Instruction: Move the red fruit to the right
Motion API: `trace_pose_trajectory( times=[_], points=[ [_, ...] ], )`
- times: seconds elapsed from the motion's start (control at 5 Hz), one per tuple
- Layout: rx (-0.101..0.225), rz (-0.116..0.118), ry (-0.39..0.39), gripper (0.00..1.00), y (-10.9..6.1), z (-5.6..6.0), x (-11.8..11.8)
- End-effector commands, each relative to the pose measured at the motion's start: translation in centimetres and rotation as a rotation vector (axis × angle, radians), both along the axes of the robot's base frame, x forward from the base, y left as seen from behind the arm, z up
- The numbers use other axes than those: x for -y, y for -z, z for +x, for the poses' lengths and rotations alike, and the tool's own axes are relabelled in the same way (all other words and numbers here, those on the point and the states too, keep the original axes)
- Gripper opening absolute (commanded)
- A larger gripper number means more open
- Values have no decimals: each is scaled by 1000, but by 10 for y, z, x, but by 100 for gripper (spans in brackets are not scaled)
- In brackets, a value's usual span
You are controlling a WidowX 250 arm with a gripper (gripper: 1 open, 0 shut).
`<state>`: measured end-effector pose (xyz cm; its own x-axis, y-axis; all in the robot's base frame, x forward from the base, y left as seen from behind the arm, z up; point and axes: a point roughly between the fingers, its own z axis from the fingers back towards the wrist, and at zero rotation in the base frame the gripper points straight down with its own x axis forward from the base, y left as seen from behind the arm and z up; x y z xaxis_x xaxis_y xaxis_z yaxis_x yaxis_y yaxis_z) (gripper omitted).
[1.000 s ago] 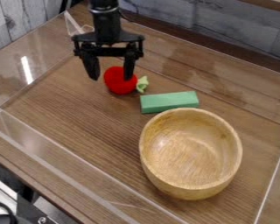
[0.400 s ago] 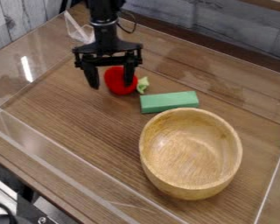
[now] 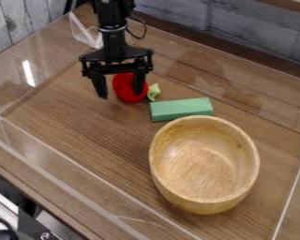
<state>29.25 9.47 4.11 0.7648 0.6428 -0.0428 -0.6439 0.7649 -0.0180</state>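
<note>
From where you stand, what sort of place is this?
Probably a robot test table: a wooden tabletop carries a toy-like red fruit, a green block and a wooden bowl, with a gripper over the fruit.

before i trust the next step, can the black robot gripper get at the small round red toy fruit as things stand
Probably yes: the black robot gripper looks open, with the small round red toy fruit right by its fingers and nothing between.

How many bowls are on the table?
1. The wooden bowl sits at the front right, just in front of the green block. I can't see any others, though the table runs past the picture's edge.
</note>
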Motion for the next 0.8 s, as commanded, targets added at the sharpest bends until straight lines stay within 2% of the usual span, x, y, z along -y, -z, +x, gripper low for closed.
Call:
trace_pose_trajectory(
  times=[0.0,0.2,0.4,0.6],
  points=[
    [40,19,-35,100,-8,8,-7],
    [40,20,-47,0,-6,10,-8],
    [37,13,-53,100,-7,12,-7],
    [33,4,-58,100,-8,13,-5]
  ],
)
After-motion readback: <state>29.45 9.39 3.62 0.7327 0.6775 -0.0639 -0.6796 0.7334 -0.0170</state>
